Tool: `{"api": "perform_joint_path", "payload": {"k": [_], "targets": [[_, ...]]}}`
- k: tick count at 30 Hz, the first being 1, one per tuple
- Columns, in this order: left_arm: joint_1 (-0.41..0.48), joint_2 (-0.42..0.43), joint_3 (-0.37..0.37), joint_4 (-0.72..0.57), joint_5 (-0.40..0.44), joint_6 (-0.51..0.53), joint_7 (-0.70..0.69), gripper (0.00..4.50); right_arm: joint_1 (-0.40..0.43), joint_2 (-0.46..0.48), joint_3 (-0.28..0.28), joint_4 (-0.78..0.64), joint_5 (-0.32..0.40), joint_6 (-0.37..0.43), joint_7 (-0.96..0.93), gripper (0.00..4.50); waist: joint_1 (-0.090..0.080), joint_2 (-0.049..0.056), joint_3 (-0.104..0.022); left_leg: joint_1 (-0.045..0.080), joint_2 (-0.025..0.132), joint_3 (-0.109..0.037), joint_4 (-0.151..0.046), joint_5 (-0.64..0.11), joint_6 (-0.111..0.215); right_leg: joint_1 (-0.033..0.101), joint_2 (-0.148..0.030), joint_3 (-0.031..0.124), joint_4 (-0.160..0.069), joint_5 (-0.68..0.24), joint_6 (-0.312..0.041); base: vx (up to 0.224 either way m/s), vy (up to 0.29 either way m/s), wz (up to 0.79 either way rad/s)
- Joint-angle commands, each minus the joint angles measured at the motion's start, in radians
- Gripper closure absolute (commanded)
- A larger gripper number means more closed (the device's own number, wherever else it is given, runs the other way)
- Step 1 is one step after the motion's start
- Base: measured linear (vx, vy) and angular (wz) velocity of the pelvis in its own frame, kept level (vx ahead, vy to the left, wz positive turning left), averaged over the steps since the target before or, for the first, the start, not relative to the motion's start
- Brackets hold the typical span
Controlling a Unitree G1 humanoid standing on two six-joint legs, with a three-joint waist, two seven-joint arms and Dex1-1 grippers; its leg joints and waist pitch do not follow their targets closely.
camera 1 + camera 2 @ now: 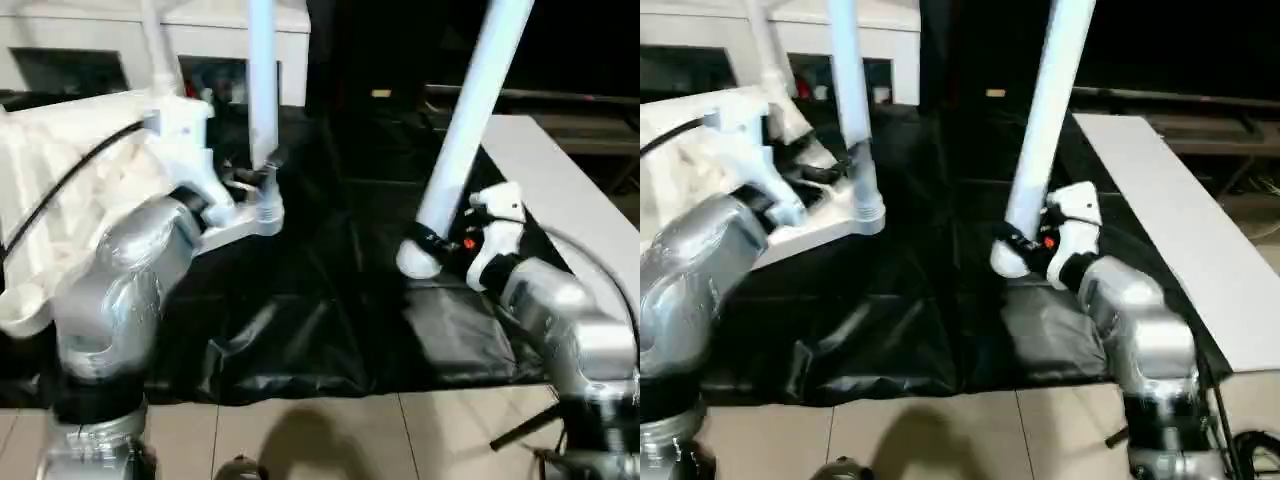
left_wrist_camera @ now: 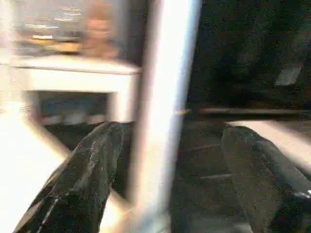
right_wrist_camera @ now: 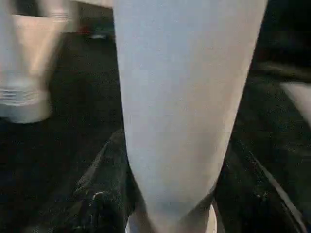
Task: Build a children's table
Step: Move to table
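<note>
i hold the right hand [image 1: 436, 247] clamped on a loose leg [image 1: 470, 110] near its thick end, tilted up over the black sheet [image 1: 330, 320], ready, i judge, for a socket. the left hand [image 2: 165, 160] stands open around a fitted leg [image 1: 262, 80], its fingers [image 2: 82, 179] clear of it. the top [image 1: 60, 170] lies ribbed side up at my left. the plastic is smooth and white, the legs round and tapering.

The floor [image 1: 300, 440] (pale tiles) carries a crumpled black sheet [image 1: 320, 320]. On the sheet lie the upturned table top [image 1: 60, 190] and a long white board [image 1: 1180, 230].
</note>
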Motion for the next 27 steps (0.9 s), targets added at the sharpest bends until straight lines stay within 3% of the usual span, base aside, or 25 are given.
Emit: {"api": "perform_joint_path", "payload": {"k": [1, 2, 4, 5, 6, 7, 8, 9, 10, 11, 12, 13, 14, 15, 16, 17, 18, 19, 20, 21, 22, 23, 24, 25, 27], "targets": [[0.042, 0.016, -0.047, -0.002, 0.083, -0.075, 0.026, 0.83, 0.015, 0.048, -0.005, -0.026, 0.0, -0.022, -0.066, 2.64, 0.014, 0.003, -0.066, 0.003, 0.039, -0.016, -0.054, -0.188, 0.036, 0.049, -0.125, 0.084, -0.11, -0.238, -0.102, 0.0, 0.0, 0.0], [0.042, 0.016, -0.047, -0.002, 0.083, -0.075, 0.026, 0.83, 0.015, 0.048, -0.005, -0.026, 0.0, -0.022, -0.066, 2.64, 0.018, 0.003, -0.065, -0.002, 0.04, -0.019, -0.041, -0.181, 0.062, 0.054, -0.148, 0.097, -0.122, -0.263, -0.102, 0.0, 0.0, 0.0], [0.075, 0.017, -0.066, 0.033, 0.132, -0.139, 0.044, 0.83, 0.031, 0.084, -0.001, -0.014, -0.015, -0.063, -0.111, 2.64, 0.046, 0.001, -0.063, -0.031, 0.056, -0.055, 0.04, -0.145, 0.123, 0.065, -0.263, 0.162, -0.161, -0.387, -0.123, -0.005, 0.04, -0.02], [0.077, 0.014, -0.065, 0.037, 0.136, -0.148, 0.046, 0.83, 0.033, 0.088, 0.0, -0.014, -0.017, -0.067, -0.115, 2.64, 0.054, 0.012, -0.06, -0.044, 0.069, -0.079, 0.052, -0.138, 0.118, 0.068, -0.277, 0.164, -0.164, -0.436, -0.145, -0.012, 0.144, -0.1], [0.077, 0.01, -0.061, 0.043, 0.14, -0.153, 0.052, 0.83, 0.036, 0.097, 0.002, -0.014, -0.014, -0.069, -0.116, 2.64, 0.057, 0.017, -0.062, -0.039, 0.066, -0.079, 0.04, -0.128, 0.12, 0.064, -0.255, 0.151, -0.159, -0.433, -0.155, -0.012, 0.144, -0.1], [0.074, 0.008, -0.057, 0.049, 0.143, -0.157, 0.055, 0.83, 0.038, 0.104, 0.004, -0.014, -0.011, -0.071, -0.116, 2.64, 0.048, 0.025, -0.064, -0.021, 0.057, -0.066, -0.01, -0.12, 0.152, 0.05, -0.181, 0.107, -0.137, -0.388, -0.156, -0.015, 0.184, -0.01], [0.066, 0.003, -0.051, 0.068, 0.156, -0.172, 0.061, 0.83, 0.046, 0.124, 0.007, -0.013, -0.008, -0.084, -0.12, 2.64, 0.021, 0.039, -0.072, 0.034, 0.042, -0.039, -0.054, -0.086, 0.219, 0.011, -0.078, 0.053, -0.089, -0.279, -0.135, -0.031, 0.211, 0.05], [0.062, -0.002, -0.048, 0.077, 0.16, -0.189, 0.061, 0.83, 0.051, 0.129, 0.013, -0.011, -0.009, -0.093, -0.118, 2.64, -0.004, 0.049, -0.075, 0.058, 0.031, -0.045, -0.067, -0.049, 0.27, -0.008, -0.026, 0.02, -0.051, -0.226, -0.112, -0.031, 0.211, 0.05], [0.06, -0.006, -0.048, 0.082, 0.164, -0.202, 0.061, 0.83, 0.053, 0.131, 0.017, -0.009, -0.011, -0.099, -0.117, 2.64, -0.032, 0.059, -0.068, 0.079, 0.032, -0.034, -0.1, -0.057, 0.325, -0.054, 0.032, -0.035, 0.036, -0.189, -0.055, -0.039, 0.227, 0.09], [0.059, -0.006, -0.049, 0.084, 0.164, -0.204, 0.059, 0.83, 0.054, 0.132, 0.019, -0.008, -0.011, -0.105, -0.115, 2.64, -0.04, 0.061, -0.064, 0.055, 0.047, -0.033, -0.133, -0.098, 0.332, -0.048, 0.031, -0.061, 0.108, -0.165, 0.023, -0.058, 0.194, 0.07], [0.057, -0.002, -0.053, 0.091, 0.172, -0.213, 0.059, 0.83, 0.056, 0.136, 0.019, -0.009, -0.007, -0.113, -0.115, 2.64, -0.04, 0.051, -0.062, 0.047, 0.06, -0.038, -0.138, -0.13, 0.33, -0.045, 0.02, -0.062, 0.118, -0.153, 0.043, -0.058, 0.194, 0.07], [0.055, 0.0, -0.055, 0.098, 0.176, -0.219, 0.059, 0.83, 0.056, 0.141, 0.014, -0.01, 0.001, -0.115, -0.114, 2.64, -0.042, 0.033, -0.053, 0.042, 0.069, -0.025, -0.144, -0.227, 0.276, -0.041, -0.012, -0.048, 0.092, -0.141, 0.038, -0.094, 0.154, -0.06], [0.055, 0.0, -0.055, 0.098, 0.176, -0.219, 0.059, 0.83, 0.056, 0.141, 0.014, -0.01, 0.001, -0.115, -0.114, 2.64, -0.041, -0.017, -0.058, 0.011, 0.039, -0.001, -0.125, -0.39, 0.14, -0.003, -0.101, 0.022, -0.008, -0.224, 0.047, -0.128, 0.138, 0.07], [0.054, 0.002, -0.058, 0.107, 0.18, -0.228, 0.058, 0.83, 0.058, 0.148, 0.008, -0.012, 0.012, -0.118, -0.117, 2.64, 0.01, -0.01, -0.046, 0.018, 0.006, -0.014, 0.041, -0.43, 0.054, -0.03, -0.284, 0.143, -0.141, -0.451, 0.015, -0.128, 0.138, 0.07], [0.053, 0.003, -0.058, 0.121, 0.183, -0.242, 0.054, 0.83, 0.062, 0.156, 0.001, -0.014, 0.031, -0.115, -0.114, 2.64, -0.018, -0.005, -0.071, -0.069, -0.044, -0.145, 0.242, -0.252, -0.006, 0.013, -0.349, 0.226, -0.163, -0.58, -0.002, -0.126, 0.154, -0.1], [0.053, 0.002, -0.058, 0.124, 0.184, -0.247, 0.052, 0.83, 0.063, 0.158, 0.0, -0.016, 0.038, -0.113, -0.109, 2.64, -0.041, -0.012, -0.043, -0.13, -0.055, -0.174, 0.258, -0.186, -0.09, 0.069, -0.3, 0.106, -0.14, -0.633, 0.001, -0.09, 0.231, -0.47], [0.051, 0.0, -0.055, 0.133, 0.189, -0.255, 0.049, 0.83, 0.067, 0.161, 0.002, -0.019, 0.04, -0.11, -0.102, 2.64, -0.029, -0.004, -0.039, -0.093, -0.045, -0.167, 0.233, -0.197, -0.11, 0.052, -0.284, 0.089, -0.151, -0.638, -0.05, -0.09, 0.231, -0.47], [0.051, -0.001, -0.054, 0.135, 0.19, -0.257, 0.048, 0.83, 0.067, 0.162, 0.002, -0.019, 0.04, -0.11, -0.1, 2.64, -0.037, -0.004, -0.035, -0.028, -0.026, -0.148, 0.169, -0.213, -0.083, 0.041, -0.253, 0.027, -0.164, -0.669, -0.122, -0.084, 0.293, -0.37], [0.049, -0.001, -0.054, 0.14, 0.192, -0.263, 0.045, 0.83, 0.069, 0.166, 0.001, -0.022, 0.054, -0.1, -0.09, 2.64, -0.049, 0.025, -0.039, 0.019, -0.01, -0.134, 0.075, -0.244, -0.006, 0.053, -0.205, -0.003, -0.163, -0.681, -0.154, -0.103, 0.316, -0.06], [0.048, -0.002, -0.054, 0.147, 0.196, -0.269, 0.042, 0.83, 0.07, 0.167, 0.005, -0.022, 0.062, -0.095, -0.082, 2.64, -0.071, 0.036, -0.033, 0.012, -0.018, -0.13, -0.003, -0.334, 0.049, 0.033, -0.108, -0.038, -0.112, -0.657, -0.129, -0.103, 0.316, -0.06], [0.048, -0.003, -0.053, 0.155, 0.199, -0.275, 0.039, 0.83, 0.07, 0.164, 0.013, -0.02, 0.065, -0.095, -0.076, 2.64, -0.128, 0.071, -0.045, 0.056, -0.002, -0.13, -0.076, -0.513, 0.105, 0.008, -0.006, -0.075, -0.009, -0.409, -0.098, -0.111, 0.32, 0.07], [0.048, -0.004, -0.053, 0.157, 0.199, -0.277, 0.039, 0.83, 0.069, 0.164, 0.015, -0.019, 0.066, -0.095, -0.074, 2.64, -0.139, 0.092, -0.046, 0.062, -0.008, -0.145, -0.125, -0.571, 0.153, 0.014, 0.024, -0.09, 0.088, -0.172, -0.083, -0.1, 0.286, 0.02], [0.047, -0.005, -0.052, 0.16, 0.199, -0.278, 0.039, 0.83, 0.069, 0.161, 0.019, -0.018, 0.065, -0.094, -0.072, 2.64, -0.148, 0.079, -0.045, 0.075, -0.001, -0.149, -0.123, -0.554, 0.202, 0.001, 0.024, -0.088, 0.09, -0.12, -0.076, -0.1, 0.286, 0.02], [0.047, -0.007, -0.052, 0.164, 0.202, -0.282, 0.041, 0.83, 0.067, 0.158, 0.023, -0.016, 0.063, -0.094, -0.069, 2.64, -0.144, 0.078, -0.03, 0.08, 0.013, -0.137, -0.137, -0.556, 0.239, -0.01, 0.009, -0.084, 0.085, -0.105, -0.062, -0.086, 0.237, -0.02], [0.046, -0.008, -0.053, 0.168, 0.203, -0.287, 0.042, 0.83, 0.065, 0.159, 0.022, -0.014, 0.063, -0.094, -0.066, 2.64, -0.137, 0.037, -0.043, 0.082, 0.02, -0.139, -0.143, -0.554, 0.181, 0.021, -0.045, -0.035, 0.03, -0.153, -0.022, -0.084, 0.192, -0.11]]}}
